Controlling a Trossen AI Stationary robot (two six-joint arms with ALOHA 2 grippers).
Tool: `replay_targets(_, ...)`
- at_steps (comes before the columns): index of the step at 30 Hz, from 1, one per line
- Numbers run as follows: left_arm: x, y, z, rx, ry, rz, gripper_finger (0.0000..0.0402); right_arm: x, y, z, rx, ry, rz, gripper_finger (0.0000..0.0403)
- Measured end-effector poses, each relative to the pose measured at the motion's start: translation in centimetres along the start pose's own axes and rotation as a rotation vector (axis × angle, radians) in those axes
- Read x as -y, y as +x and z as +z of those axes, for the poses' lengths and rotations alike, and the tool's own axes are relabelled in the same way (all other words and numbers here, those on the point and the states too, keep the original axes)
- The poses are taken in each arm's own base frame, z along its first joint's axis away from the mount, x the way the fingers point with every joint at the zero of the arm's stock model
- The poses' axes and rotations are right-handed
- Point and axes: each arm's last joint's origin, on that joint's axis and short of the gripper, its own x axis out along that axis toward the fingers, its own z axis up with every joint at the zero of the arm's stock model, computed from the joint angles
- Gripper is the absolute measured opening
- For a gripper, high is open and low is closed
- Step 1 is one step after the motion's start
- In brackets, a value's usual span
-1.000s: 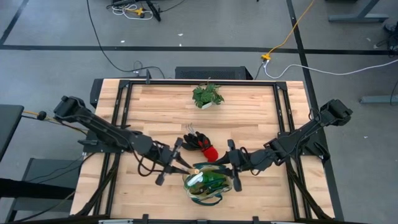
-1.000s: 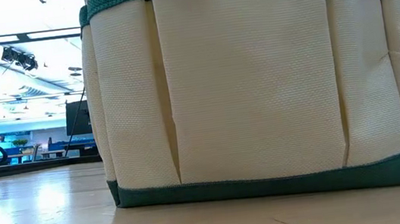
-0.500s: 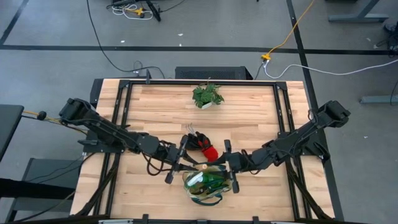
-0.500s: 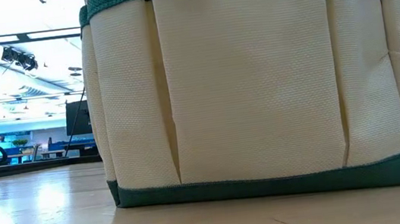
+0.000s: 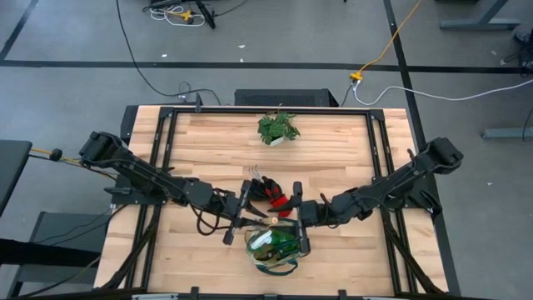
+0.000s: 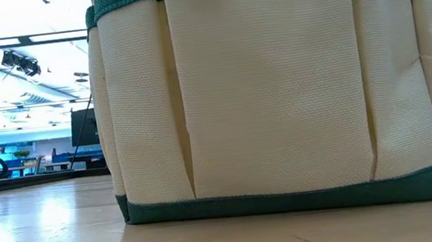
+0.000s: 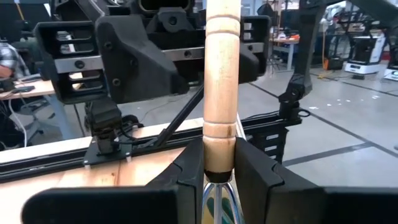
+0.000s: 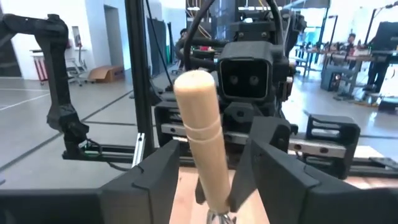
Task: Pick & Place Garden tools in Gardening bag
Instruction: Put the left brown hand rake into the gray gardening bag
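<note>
Right gripper [image 8: 208, 186] shifted in; rake handle [image 8: 202, 134] between jaws.

No readable text — no labels, brands, numbers or signs

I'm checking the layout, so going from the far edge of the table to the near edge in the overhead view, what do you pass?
Potted plant → red-and-black gloves → gardening bag, at the near edge, with the left gripper and right gripper at its two sides.

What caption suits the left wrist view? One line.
Left gripper clamps a wooden tool handle, with the right arm's wrist facing it close behind.
</note>
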Motion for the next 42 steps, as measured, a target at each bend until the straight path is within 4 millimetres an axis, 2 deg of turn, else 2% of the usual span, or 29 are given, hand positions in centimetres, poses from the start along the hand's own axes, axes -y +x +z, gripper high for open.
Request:
replay_targets(6,0.0,0.0,0.0,-0.004,0.009,0.012,0.0066,-0.2,0.4,-0.2,0.043,-0.037,-0.002,0.0188)
replay_targets(9,0.0,0.0,-0.1,-0.006,0.011,0.012,0.0066,-0.2,0.5,-0.2,0.055,-0.031,-0.014,0.0168)
replay_targets(17,0.0,0.0,-0.1,-0.013,0.001,0.017,0.0066,-0.2,0.5,-0.1,0.069,-0.053,-0.002,0.0044)
replay_targets(20,0.0,0.0,-0.1,-0.014,0.002,0.014,0.0072,-0.2,0.5,-0.1,0.070,-0.055,-0.001,0.0044)
replay_targets(26,0.0,0.0,-0.1,-0.014,0.005,0.009,0.0129,-0.3,0.5,0.0,0.073,-0.043,0.007,0.0044)
replay_targets(30,0.0,0.0,-0.2,-0.015,0.005,0.010,0.0149,-0.3,0.5,-0.1,0.068,-0.029,0.012,0.0044)
replay_targets(37,0.0,0.0,-0.2,-0.016,0.004,0.006,0.0154,-0.9,0.2,-0.2,0.049,-0.026,0.025,0.0044)
replay_targets(42,0.0,0.0,-0.2,-0.022,0.004,0.010,0.0153,-1.2,-0.8,0.4,0.005,-0.017,-0.009,0.0044)
